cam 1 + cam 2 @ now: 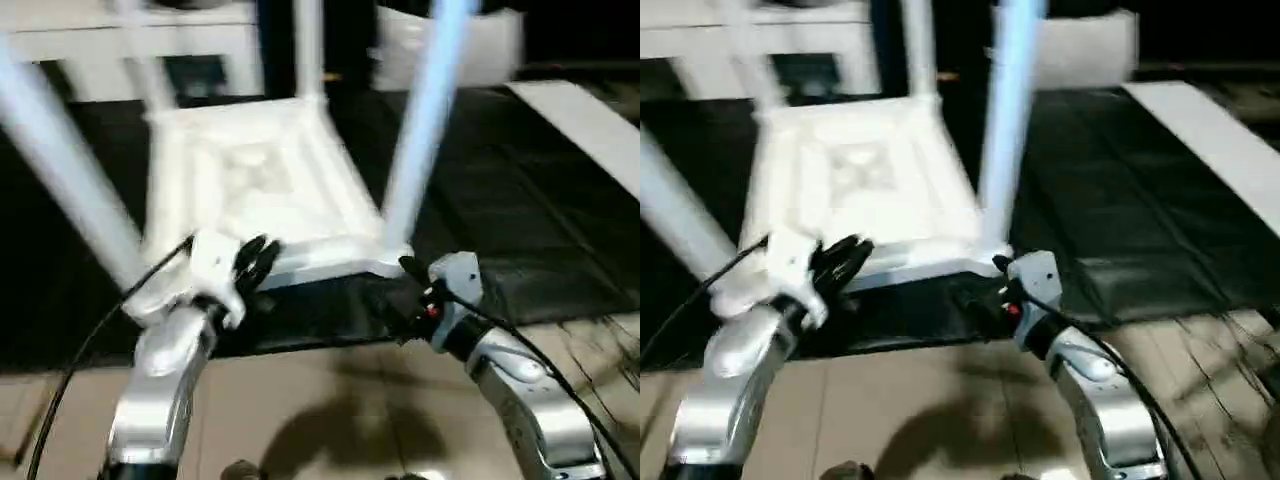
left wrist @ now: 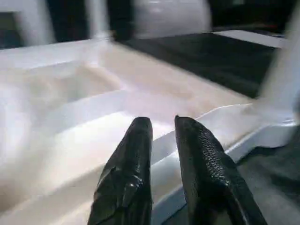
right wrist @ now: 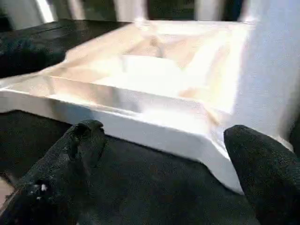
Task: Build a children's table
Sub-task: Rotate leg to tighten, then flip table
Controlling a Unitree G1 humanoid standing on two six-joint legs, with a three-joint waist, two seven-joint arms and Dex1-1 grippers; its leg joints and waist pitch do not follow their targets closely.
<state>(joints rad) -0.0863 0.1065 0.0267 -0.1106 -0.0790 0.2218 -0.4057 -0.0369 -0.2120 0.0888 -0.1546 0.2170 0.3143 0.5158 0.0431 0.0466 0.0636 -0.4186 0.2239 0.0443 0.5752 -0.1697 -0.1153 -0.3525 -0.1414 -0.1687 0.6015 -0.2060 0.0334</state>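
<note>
On the black mat [image 1: 520,210] the children's table [image 1: 260,185] lies upturned (legs up); left hand [image 2: 164,136] nearly clenched, right hand [image 3: 164,154] released.

A white table top [image 1: 255,190] with a ribbed underside is seen beyond the black fingers [image 2: 136,164] of the left gripper [image 1: 255,262]; its white legs [image 1: 425,130] look bluish. Beneath the right gripper [image 1: 395,290] a black mat [image 1: 520,210] meets beige tiled flooring [image 1: 330,400].
</note>
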